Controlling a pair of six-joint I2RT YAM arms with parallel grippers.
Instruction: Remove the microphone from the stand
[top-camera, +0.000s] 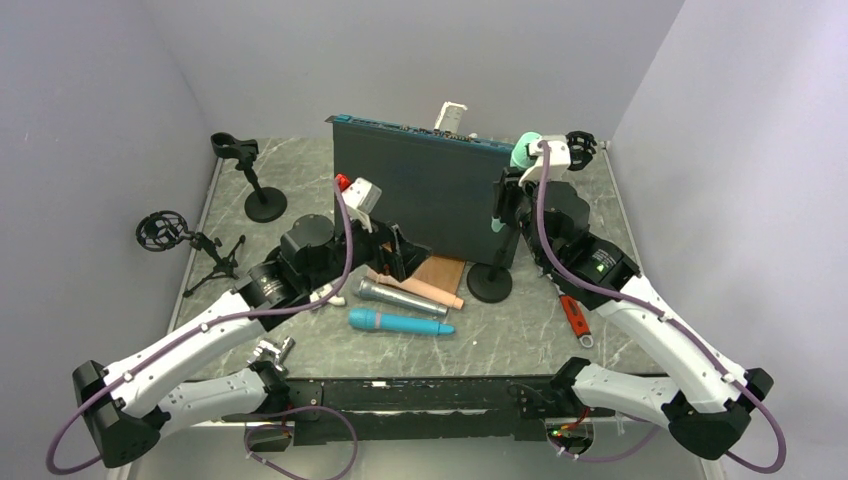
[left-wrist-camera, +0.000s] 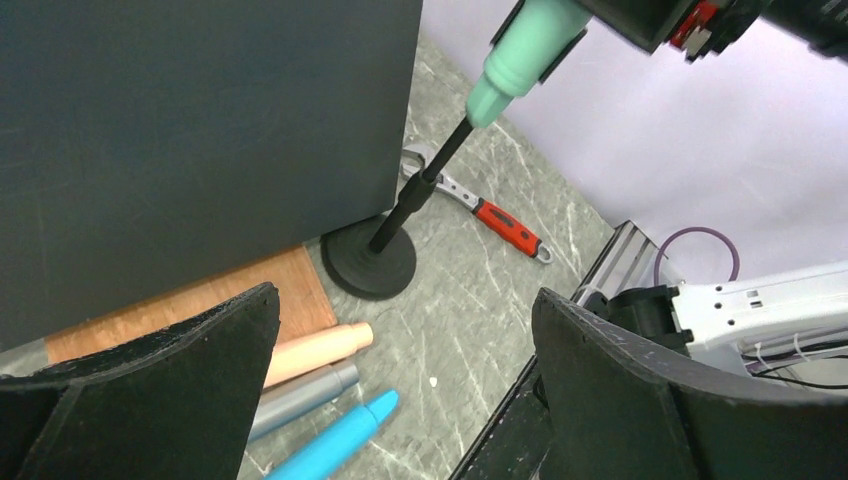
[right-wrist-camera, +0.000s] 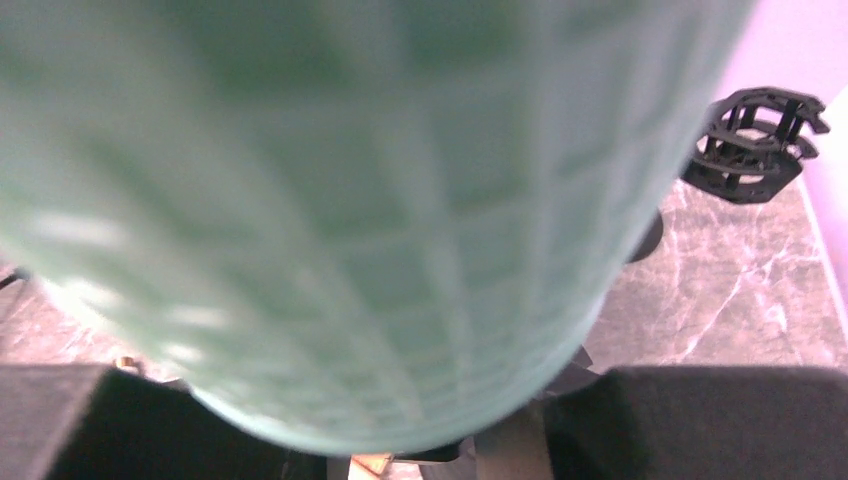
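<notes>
My right gripper stands partly closed around the body of the mint-green microphone, just below its mesh head. In the right wrist view that head fills nearly the whole field, with a dark finger at each lower corner. I judge this a grip, though the contact faces are hidden. The microphone sits at the top of the stand, over the right half of the bench, just beside a tall dark box. Its long axis is steep. The head is uppermost and leans toward the far right. The tapered tail is lowermost and ends where the thin black rod runs down to the round base. Whether a clip holds it I cannot tell, though the left wrist view shows that joint. The coming move, as I judge it, is to open further and let go of the microphone. My left gripper is wide open and empty, high beside the box, facing the stand's base from the left. The right arm is nearer the microphone, the left nearer the base. A red-handled wrench lies near the base.
</notes>
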